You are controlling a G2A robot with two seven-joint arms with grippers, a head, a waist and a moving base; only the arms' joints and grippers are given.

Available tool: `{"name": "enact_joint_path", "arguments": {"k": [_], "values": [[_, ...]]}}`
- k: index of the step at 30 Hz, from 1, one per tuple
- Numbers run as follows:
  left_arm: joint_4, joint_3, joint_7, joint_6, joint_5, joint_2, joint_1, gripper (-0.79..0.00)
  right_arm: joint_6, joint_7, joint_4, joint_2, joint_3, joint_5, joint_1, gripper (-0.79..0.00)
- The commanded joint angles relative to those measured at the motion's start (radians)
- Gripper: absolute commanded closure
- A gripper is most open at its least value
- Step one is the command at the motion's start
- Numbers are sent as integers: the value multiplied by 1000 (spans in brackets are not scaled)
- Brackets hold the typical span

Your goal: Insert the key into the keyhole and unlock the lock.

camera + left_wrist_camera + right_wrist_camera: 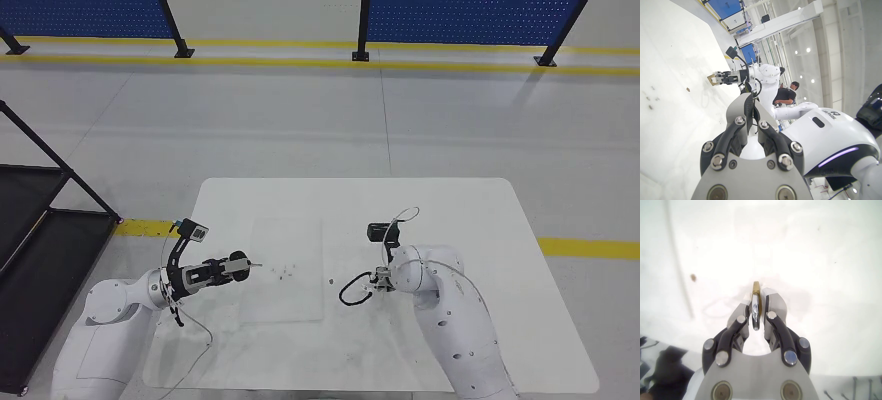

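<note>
Lock point(755, 289) in right tool point(757, 295), key point(255, 265) in left tool point(753, 99).

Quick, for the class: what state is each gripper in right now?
Left gripper: shut, apparently on the thin key.
Right gripper: shut on the lock.

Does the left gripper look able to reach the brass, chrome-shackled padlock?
Probably yes: the right gripper holds the brass padlock over the white table, with open space between it and the left gripper.
</note>
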Motion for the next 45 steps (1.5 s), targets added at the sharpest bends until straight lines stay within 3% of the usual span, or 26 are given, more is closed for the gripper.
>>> {"name": "enact_joint_path", "arguments": {"k": [1,8,16,31,39,45], "values": [[0,0,0,0,0,0,0,0,-19,0,-34,3,52,144,-22,0],[0,0,0,0,0,0,0,0,-158,0,-10,21,211,559,-75,0],[0,0,0,0,0,0,0,0,-282,0,90,36,226,968,-93,0],[0,0,0,0,0,0,0,0,-281,-11,90,36,227,973,-95,0],[0,0,0,0,0,0,0,0,-338,-144,35,50,295,1208,-230,0],[0,0,0,0,0,0,0,0,-361,-203,-53,64,321,1299,-333,0]]}}
